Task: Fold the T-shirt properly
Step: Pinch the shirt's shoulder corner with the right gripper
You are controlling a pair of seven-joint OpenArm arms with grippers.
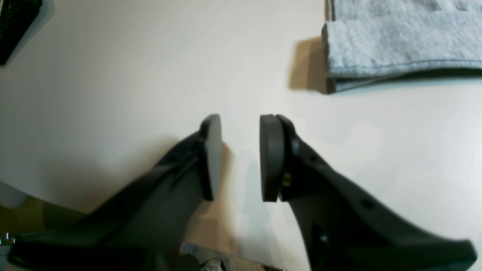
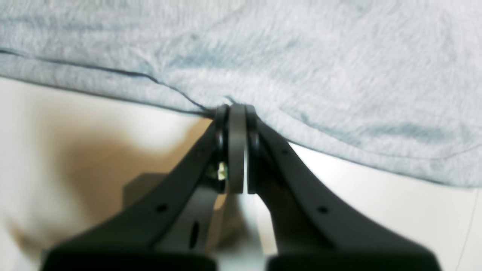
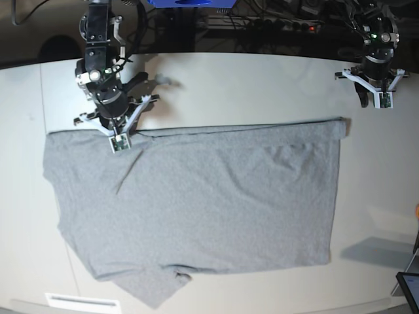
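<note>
The heather-grey T-shirt [image 3: 209,196] lies spread on the white table [image 3: 249,85], plain side up, with a sleeve at the lower left and its far edge folded over. My right gripper [image 3: 118,134] stands at the shirt's far edge, left of its middle. In the right wrist view, the right gripper [image 2: 237,109] is shut, its pads pressed together on the T-shirt [image 2: 301,56] edge, where creases gather. My left gripper [image 3: 374,98] hangs beyond the shirt's far-right corner. In the left wrist view, the left gripper [image 1: 241,124] is open over bare table, with the T-shirt [image 1: 406,45] folded corner ahead to its right.
Cables and equipment run along the table's back edge [image 3: 262,26]. A dark device [image 3: 409,288] sits at the front right corner. A black object [image 1: 15,26] shows at the left wrist view's top left. A white label [image 3: 82,302] lies near the front edge.
</note>
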